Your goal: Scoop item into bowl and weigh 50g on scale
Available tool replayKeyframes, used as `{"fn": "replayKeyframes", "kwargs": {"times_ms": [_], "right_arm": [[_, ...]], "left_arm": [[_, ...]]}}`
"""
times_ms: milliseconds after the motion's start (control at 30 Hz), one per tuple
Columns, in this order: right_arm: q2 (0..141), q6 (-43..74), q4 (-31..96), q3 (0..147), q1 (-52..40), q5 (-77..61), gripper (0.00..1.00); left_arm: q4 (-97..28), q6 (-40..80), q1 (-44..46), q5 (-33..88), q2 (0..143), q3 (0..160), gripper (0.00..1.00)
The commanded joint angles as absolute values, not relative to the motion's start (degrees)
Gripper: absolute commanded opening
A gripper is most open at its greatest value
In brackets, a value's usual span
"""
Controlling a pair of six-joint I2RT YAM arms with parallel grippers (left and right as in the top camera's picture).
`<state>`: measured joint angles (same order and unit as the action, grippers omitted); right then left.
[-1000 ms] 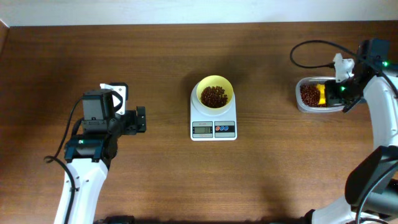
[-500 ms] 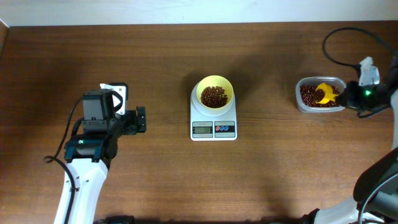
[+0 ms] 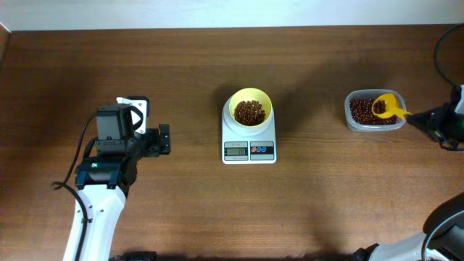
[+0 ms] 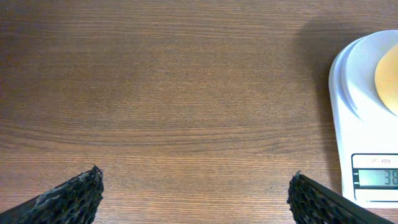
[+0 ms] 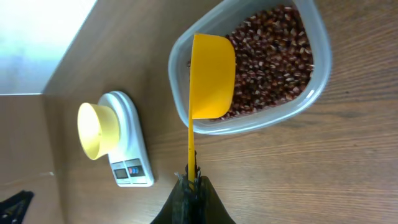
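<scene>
The pale-yellow bowl (image 3: 251, 108) with reddish-brown beans (image 3: 249, 112) sits on the white scale (image 3: 249, 139) at the table's middle; the scale also shows in the right wrist view (image 5: 127, 149), and in the left wrist view (image 4: 367, 118). My right gripper (image 3: 419, 119) is shut on the handle of a yellow scoop (image 3: 384, 106), which holds some beans above the clear tub (image 3: 373, 111). In the right wrist view the scoop (image 5: 210, 74) hangs over the tub of beans (image 5: 267, 59). My left gripper (image 3: 164, 139) is open and empty, left of the scale.
The table's far edge meets a white wall at the top. The right arm's black cable (image 3: 442, 47) loops at the far right.
My right gripper has drawn back to the right with the scoop; the scoop has come up out of the tub carrying beans. The left arm has not moved.
</scene>
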<state>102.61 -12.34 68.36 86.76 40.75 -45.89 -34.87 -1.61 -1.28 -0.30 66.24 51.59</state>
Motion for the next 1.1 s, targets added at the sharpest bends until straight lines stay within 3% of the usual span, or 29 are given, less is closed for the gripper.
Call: {"fn": "replayKeyframes", "kwargs": {"times_ms": [0, 233, 433, 633, 1067], "right_arm": [[103.0, -12.6, 68.4, 87.4, 40.9, -56.5, 0.04], [103.0, -12.6, 68.2, 87.4, 38.0, -68.8, 0.04], [103.0, -11.8, 66.9, 87.4, 23.1, -68.8, 0.04], [103.0, 1.1, 55.4, 87.4, 9.9, -68.3, 0.04], [103.0, -1.2, 47.4, 87.4, -7.4, -41.3, 0.04]], "left_arm": [[-34.7, -2.5, -1.6, -0.7, 66.5, 51.4, 0.99], [-34.7, -2.5, -1.6, -0.7, 66.5, 51.4, 0.99], [-34.7, -2.5, -1.6, -0.7, 66.5, 51.4, 0.99], [-34.7, -2.5, -1.6, -0.7, 66.5, 51.4, 0.99], [-34.7, -2.5, -1.6, -0.7, 66.5, 51.4, 0.99]]}}
